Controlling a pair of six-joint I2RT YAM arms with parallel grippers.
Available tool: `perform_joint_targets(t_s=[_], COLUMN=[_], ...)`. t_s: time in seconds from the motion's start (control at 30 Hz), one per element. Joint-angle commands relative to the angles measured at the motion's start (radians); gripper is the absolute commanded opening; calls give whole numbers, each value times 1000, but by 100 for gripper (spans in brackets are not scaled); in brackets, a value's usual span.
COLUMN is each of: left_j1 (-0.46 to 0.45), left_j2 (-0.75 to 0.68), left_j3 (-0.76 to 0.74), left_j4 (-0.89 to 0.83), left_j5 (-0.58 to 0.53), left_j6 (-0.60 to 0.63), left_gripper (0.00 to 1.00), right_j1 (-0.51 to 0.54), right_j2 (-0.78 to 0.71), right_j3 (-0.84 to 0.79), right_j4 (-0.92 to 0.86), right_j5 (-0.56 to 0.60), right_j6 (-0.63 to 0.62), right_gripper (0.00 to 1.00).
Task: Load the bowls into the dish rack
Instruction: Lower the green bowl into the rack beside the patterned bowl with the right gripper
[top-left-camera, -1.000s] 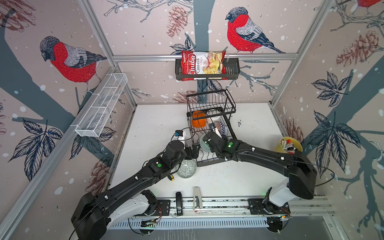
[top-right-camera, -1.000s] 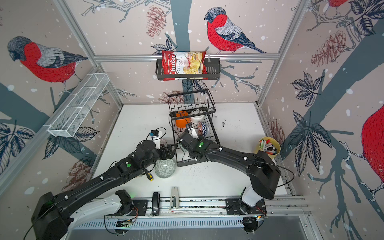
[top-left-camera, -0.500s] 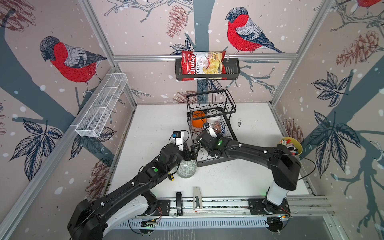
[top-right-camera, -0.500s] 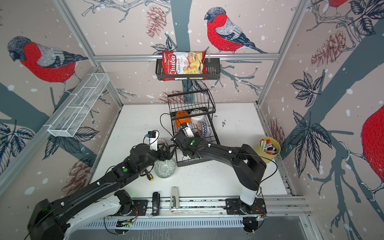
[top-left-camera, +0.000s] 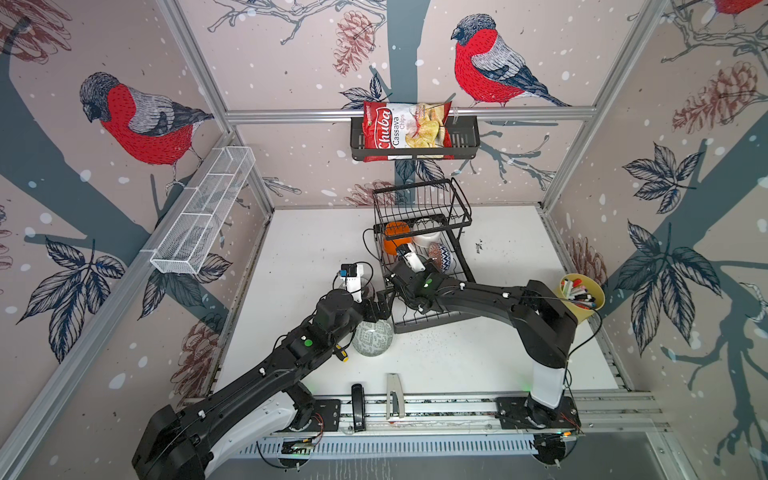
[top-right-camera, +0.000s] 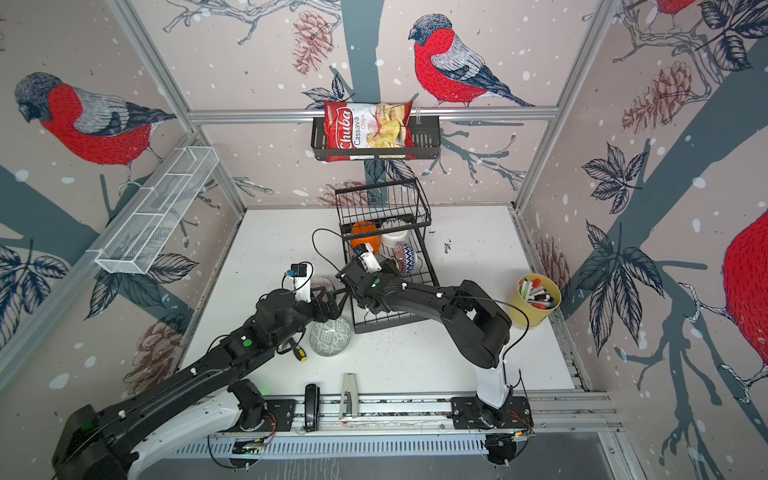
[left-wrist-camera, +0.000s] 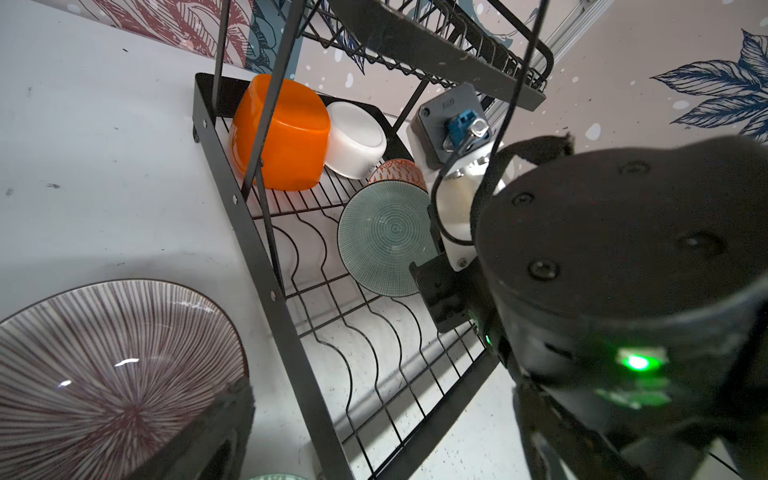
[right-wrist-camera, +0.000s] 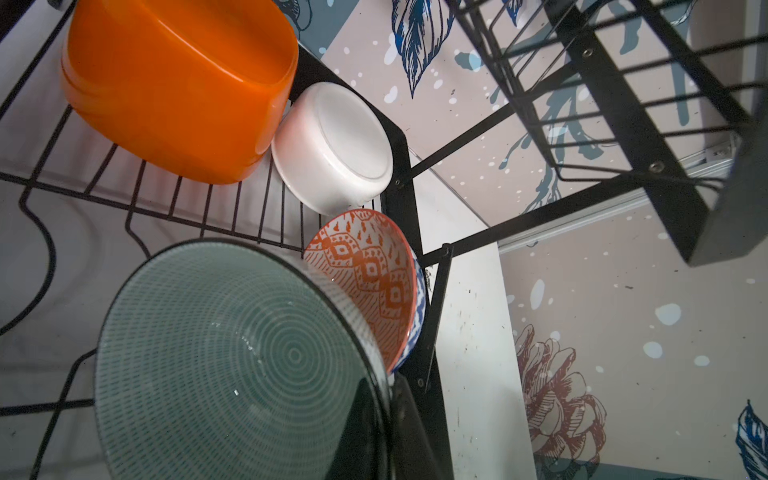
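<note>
Right pincer (right-wrist-camera: 386, 415) nearer the far wall, green bowl (right-wrist-camera: 232, 357) in grip

Bright, even light from overhead fills both top views, and the walls bend outward the farther they lie from the dish rack (top-left-camera: 432, 326). From my left wrist, a soft grey shadow spreads on the table (left-wrist-camera: 104, 124) beside the rack. Small white glints sit on the striped bowl (left-wrist-camera: 104, 374). My right arm (left-wrist-camera: 623, 249) looms blurred, its green lamp flaring. From my right wrist, the green bowl (right-wrist-camera: 232, 357) goes dark and soft at the rim nearest the lens.
</note>
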Motion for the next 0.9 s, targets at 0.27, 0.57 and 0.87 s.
perform_joint_targets(t_s=[0.27,0.57,0.87], left_j1=[6,13,20], left_j2=[-18,-29,-30], left_j3=[1,-8,-13], left_j4=[44,49,42], left_j5=[27,26,32], left_j6=[5,4,5], left_gripper=[96,96,96], right_j1=[-20,-48,-70], right_j2=[61,96,132], right_j3=[39,61,69], right_j4=[108,156,203], right_j5=[88,105,119], right_j6=[-106,-163,-204], right_gripper=[0,0,0])
